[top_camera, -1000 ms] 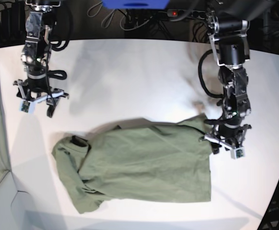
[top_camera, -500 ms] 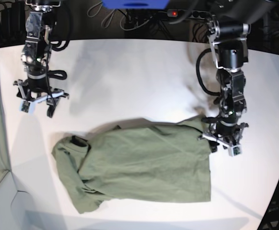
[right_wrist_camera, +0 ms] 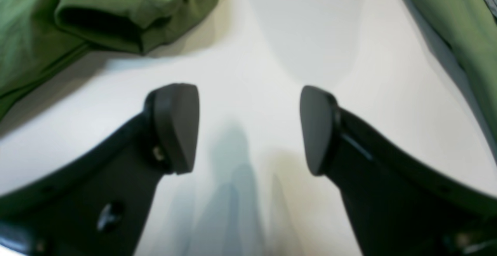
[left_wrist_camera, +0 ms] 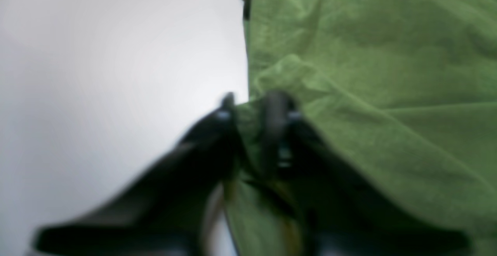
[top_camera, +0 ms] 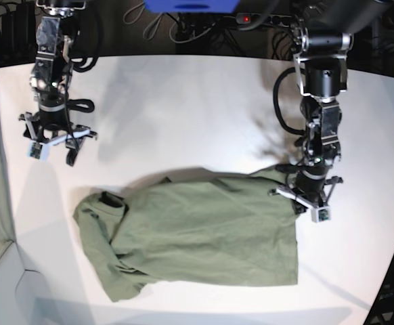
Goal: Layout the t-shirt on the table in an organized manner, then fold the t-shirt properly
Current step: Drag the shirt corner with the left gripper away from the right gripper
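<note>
1. T-shirt, olive green, is lying rumpled across the near half of the white table, its collar end bunched toward my view's left.
2. I am seeing the left gripper pinching the shirt's far right corner, fingers closed on a fold of cloth.
3. My right gripper is hovering over bare tabletop near the collar end, fingers spread wide, gripping nothing.

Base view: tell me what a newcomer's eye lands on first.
The rumpled olive t-shirt sprawls across the near half of the white table. The left hand pinches the shirt's far right corner, while the right hand hovers open over bare table at far left.
</note>
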